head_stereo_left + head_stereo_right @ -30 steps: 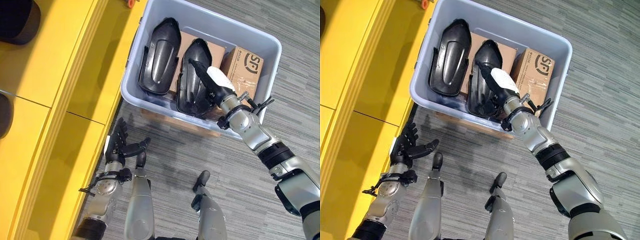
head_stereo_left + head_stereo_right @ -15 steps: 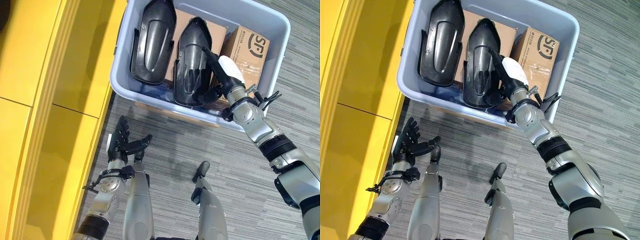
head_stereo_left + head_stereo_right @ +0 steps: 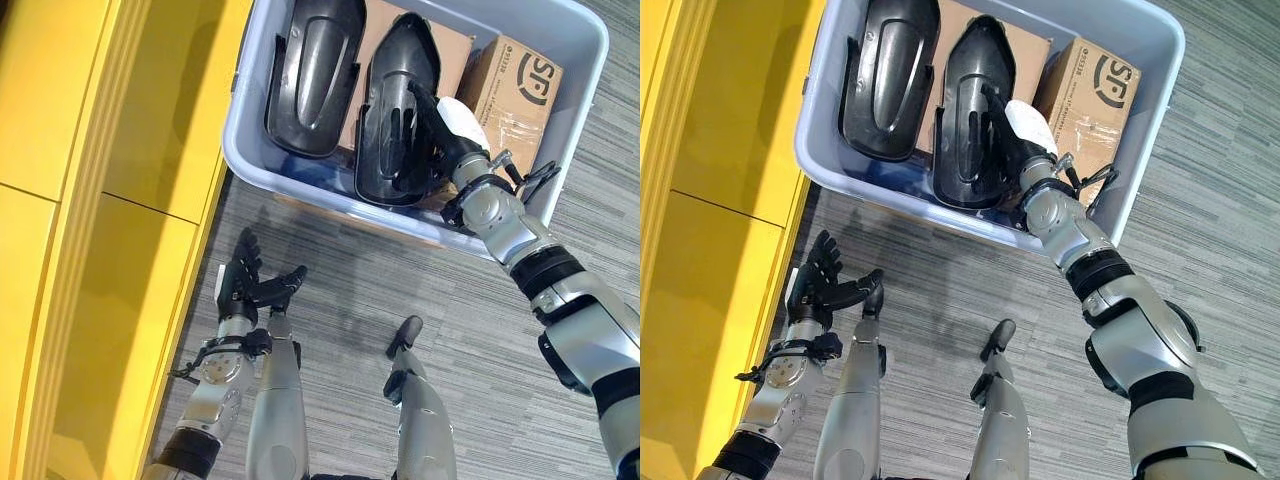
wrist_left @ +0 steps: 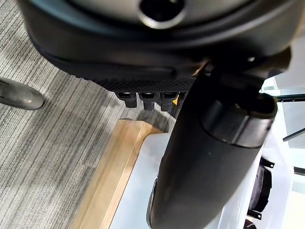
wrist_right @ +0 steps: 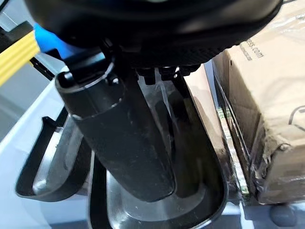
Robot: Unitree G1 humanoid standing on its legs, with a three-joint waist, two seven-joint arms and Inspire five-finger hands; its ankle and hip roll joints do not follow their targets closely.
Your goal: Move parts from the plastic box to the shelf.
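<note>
Right hand (image 3: 425, 135) now laid, fingers straight, inside the near part (image 3: 395, 110) in the box (image 3: 560, 150); grip seemingly unformed; left hand (image 3: 245, 290) spread, idle

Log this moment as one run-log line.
right hand: open, fingers on right black plastic shell part | left hand: open, idle | grey plastic box: two parts inside

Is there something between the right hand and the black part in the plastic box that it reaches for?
Nothing visible. The right hand already lies over the right-hand black part in the plastic box, its fingers extended along its hollow. The cardboard box stands beside it, not between.
</note>
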